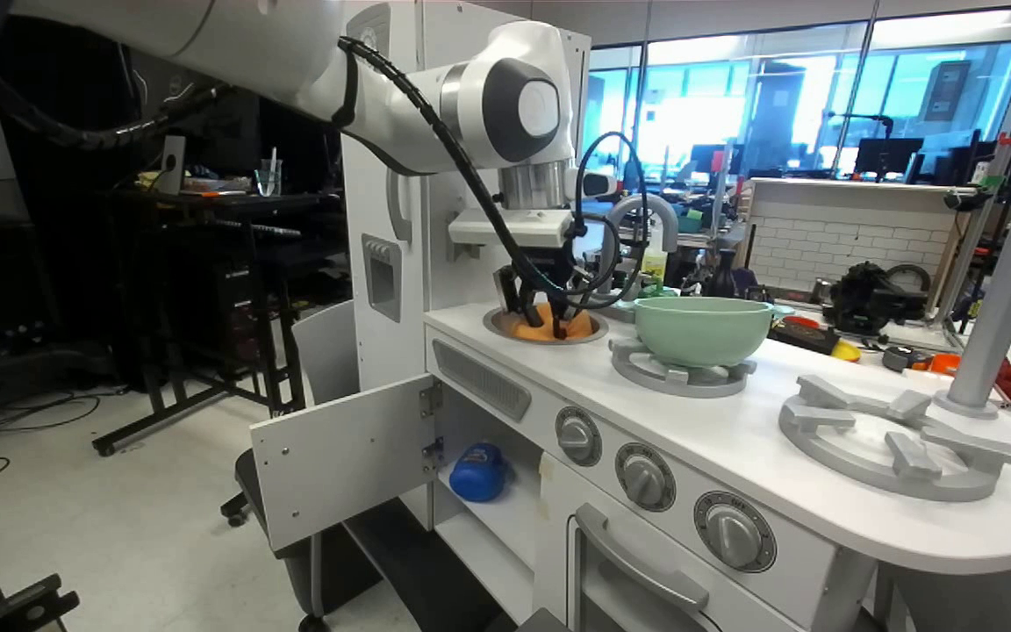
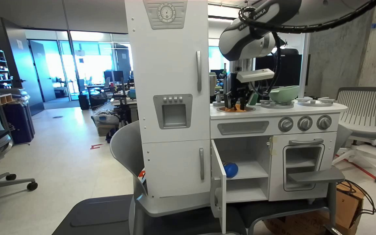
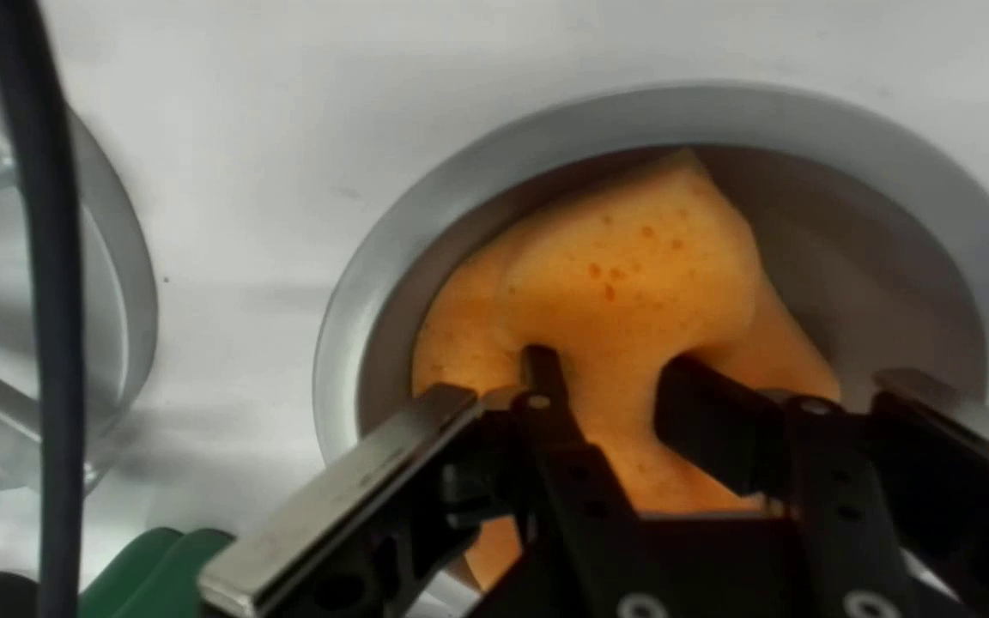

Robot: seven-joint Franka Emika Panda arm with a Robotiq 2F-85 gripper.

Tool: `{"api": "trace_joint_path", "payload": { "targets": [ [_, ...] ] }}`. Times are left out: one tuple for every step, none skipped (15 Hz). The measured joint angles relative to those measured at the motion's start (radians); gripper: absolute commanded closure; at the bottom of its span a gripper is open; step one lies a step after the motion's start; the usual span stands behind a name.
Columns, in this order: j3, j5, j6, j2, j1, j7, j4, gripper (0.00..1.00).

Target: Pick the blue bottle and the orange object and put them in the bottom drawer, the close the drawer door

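wrist view: orange object [image 3: 632, 266] folded up in the round sink [image 3: 718, 116], one corner pointing away from the gripper [image 3: 610, 365], long axis hard to call. jaws have orange between them, can't tell if it's gripped. both exterior views: blue bottle [image 2: 230, 170] lying in the bottom drawer [image 2: 251, 169], rounded end out.

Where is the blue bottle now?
In both exterior views, the blue bottle rests on the bottom drawer's upper shelf, at left, near the open drawer door.
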Motion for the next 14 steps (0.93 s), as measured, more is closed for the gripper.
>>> {"api": "trace_joint_path", "payload": {
  "targets": [
    [-0.003, 0.000, -0.006, 0.000, 0.001, -0.002, 0.001, 1.00],
    [-0.006, 0.000, -0.017, 0.000, 0.001, -0.006, 0.004, 0.98],
    [-0.008, 0.000, -0.028, 0.000, 0.000, -0.011, 0.010, 0.97],
    [-0.008, 0.000, -0.038, -0.002, -0.001, -0.018, 0.016, 1.00],
    [-0.008, 0.000, -0.051, -0.003, -0.003, -0.025, 0.023, 1.00],
    [-0.009, 0.000, -0.067, -0.006, -0.005, -0.034, 0.031, 0.98],
    [-0.009, 0.000, -0.081, -0.010, -0.009, -0.041, 0.038, 0.98],
    [-0.009, 0.000, -0.098, -0.018, -0.012, -0.048, 0.042, 0.98],
    [-0.009, 0.000, -0.116, -0.030, -0.015, -0.054, 0.047, 0.98],
    [-0.009, 0.000, -0.136, -0.045, -0.019, -0.060, 0.052, 0.98],
    [-0.009, 0.000, -0.156, -0.062, -0.023, -0.067, 0.057, 0.98],
    [-0.009, 0.000, -0.189, -0.077, -0.027, -0.074, 0.072, 0.98],
    [-0.009, 0.000, -0.225, -0.090, -0.030, -0.083, 0.093, 0.98],
    [-0.009, 0.000, -0.249, -0.111, -0.033, -0.094, 0.098, 0.98]
  ]
}}
